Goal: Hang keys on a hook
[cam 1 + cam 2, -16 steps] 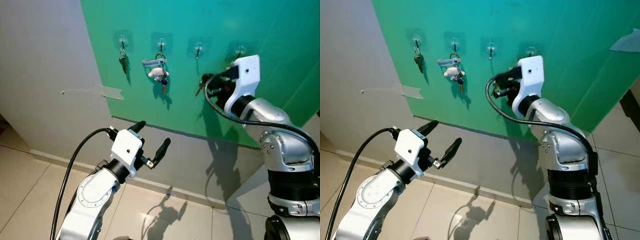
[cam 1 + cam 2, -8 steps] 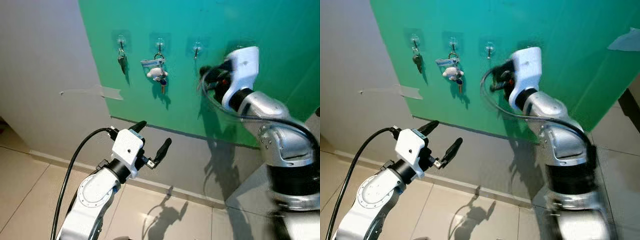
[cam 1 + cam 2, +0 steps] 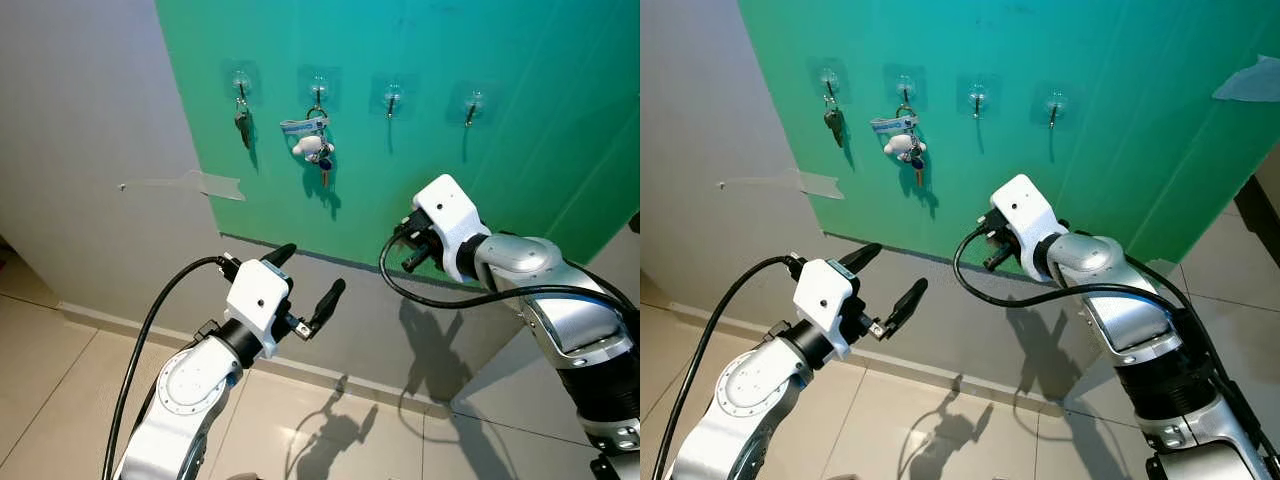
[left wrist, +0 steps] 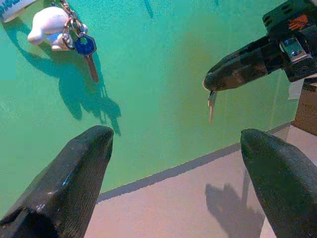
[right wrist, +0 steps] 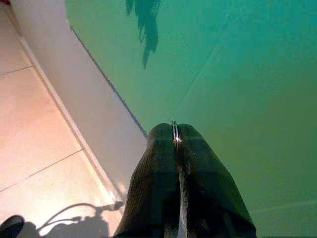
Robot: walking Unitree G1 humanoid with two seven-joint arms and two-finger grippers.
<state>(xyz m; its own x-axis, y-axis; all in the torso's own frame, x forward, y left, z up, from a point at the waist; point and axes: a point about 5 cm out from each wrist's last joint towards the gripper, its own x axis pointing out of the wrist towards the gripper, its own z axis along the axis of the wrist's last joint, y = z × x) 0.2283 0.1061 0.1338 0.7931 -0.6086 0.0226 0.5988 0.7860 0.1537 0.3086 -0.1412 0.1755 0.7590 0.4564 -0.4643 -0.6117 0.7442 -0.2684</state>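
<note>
although four clear hooks sit in a row on the green wall panel [image 3: 520, 60], only two carry anything: a dark key [image 3: 244, 122] on the leftmost, a bunch with a white toy fob [image 3: 314, 146] on the second. third hook [image 3: 392, 98] and fourth hook [image 3: 473, 102] both bare, so the hanging not yet done.

right gripper [image 3: 415, 255] held low in front of the panel's lower edge, well below the hook row, fingers pressed together on a thin metal key ring [image 5: 174, 135], seen edge-on between the pads in the right wrist view. from the left wrist view, a small key [image 4: 211, 105] dangling beneath those closed fingertips, close to the green surface but clear of any hook.

left gripper [image 3: 300, 287] raised before the grey wall below the panel, fingers spread wide apart, holding nothing, well apart from the hooks and from the key.

judged from this: pick-up complete, carry partly done, placement entirely left. still to come, by the look of it: raising the right arm to the level of a free hook, lining the ring's opening with the hook tip, slipping it over, then letting go. main risk likely the ring's thin edge-on pose, leaving little opening to thread.
</note>
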